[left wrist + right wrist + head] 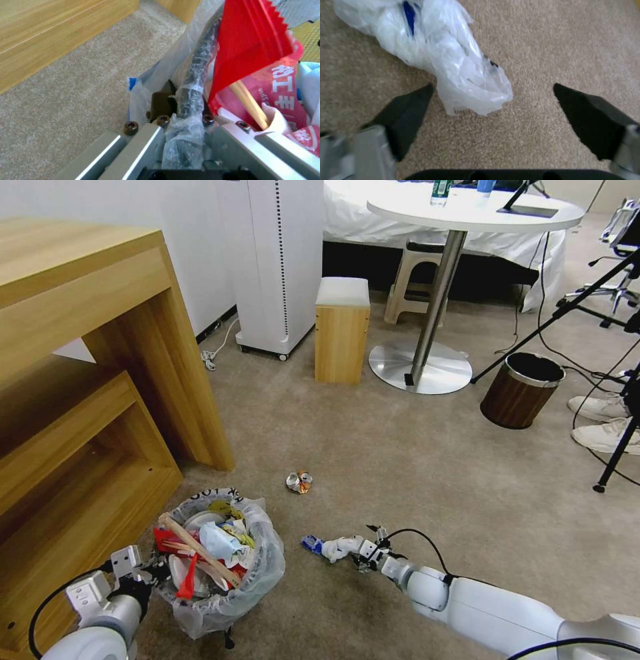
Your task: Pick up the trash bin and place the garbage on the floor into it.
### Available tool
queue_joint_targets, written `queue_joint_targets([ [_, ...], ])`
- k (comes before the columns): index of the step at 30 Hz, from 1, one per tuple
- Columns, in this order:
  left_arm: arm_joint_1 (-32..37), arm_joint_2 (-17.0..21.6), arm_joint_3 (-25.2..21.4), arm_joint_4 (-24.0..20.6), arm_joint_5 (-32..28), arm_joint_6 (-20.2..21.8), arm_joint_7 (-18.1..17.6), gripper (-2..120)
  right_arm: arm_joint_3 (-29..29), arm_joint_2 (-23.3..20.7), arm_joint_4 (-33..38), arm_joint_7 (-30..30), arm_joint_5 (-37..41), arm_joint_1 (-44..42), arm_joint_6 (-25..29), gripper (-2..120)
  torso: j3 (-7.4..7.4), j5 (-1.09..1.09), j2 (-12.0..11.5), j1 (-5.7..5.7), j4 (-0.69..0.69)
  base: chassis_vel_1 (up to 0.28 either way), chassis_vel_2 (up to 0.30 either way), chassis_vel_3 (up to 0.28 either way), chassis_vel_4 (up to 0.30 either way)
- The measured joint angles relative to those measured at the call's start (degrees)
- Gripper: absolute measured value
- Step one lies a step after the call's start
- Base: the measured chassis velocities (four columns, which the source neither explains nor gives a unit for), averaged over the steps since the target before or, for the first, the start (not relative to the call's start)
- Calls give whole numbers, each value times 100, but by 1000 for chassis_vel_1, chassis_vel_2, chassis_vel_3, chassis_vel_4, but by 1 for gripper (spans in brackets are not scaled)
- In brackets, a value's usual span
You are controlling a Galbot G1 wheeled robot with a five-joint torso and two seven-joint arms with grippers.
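I have the left gripper [150, 573] clenched on the rim of the bin [223, 593], at its near-left side; in the left wrist view the fingers [146, 140] pinch the dark rim and its clear liner. The bin sits low at my left front over the carpet [413, 460], close to the wooden shelf unit [80, 400] on my left. It is packed to the top: a red wrapper [246, 42], a wooden stick [200, 551] lying across the load with its long axis running near-right to far-left, plus crumpled papers and cups.

The right gripper [357, 553] is low over the carpet to the right of the bin, released, its 2 dark fingertips [406, 110] spread wide. Between them and just ahead lies a crumpled white plastic bag [443, 55] with a blue mark. Its long axis points away from the gripper toward my left, and its nearer end lies closer to 1 fingertip than the other.

Farther out, a crushed can [299, 482] lies alone on open carpet. Beyond it stand a wooden stool [342, 330], a round table base [420, 367], a wood-grain bin [521, 390] and a tripod leg [617, 453] at far right.
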Motion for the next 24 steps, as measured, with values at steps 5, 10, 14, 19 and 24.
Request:
queue_joint_targets([
  [5,13,-27,7,17,9,-11,11,0,-3,135,-232,0,-115,-4,171,69,0,0,0,0,0,0,0,0,0],
  [10,-6,-48,26,20,22,-17,19,0,-19,157,-216,-14,-193,-5,307,54,0,0,0,0,0,0,0,0,0],
  [14,-41,-83,51,27,52,-51,24,0,-33,153,-115,-40,-276,-2,348,41,0,0,0,0,0,0,0,0,0],
  [19,6,-133,55,1,114,-98,73,1,-110,205,-146,-58,-376,-12,370,19,0,0,0,0,0,0,0,0,0],
  [24,34,-139,32,-62,116,-105,82,0,-149,243,-154,-60,-395,-38,397,5,0,1,0,0,0,0,0,0,0],
])
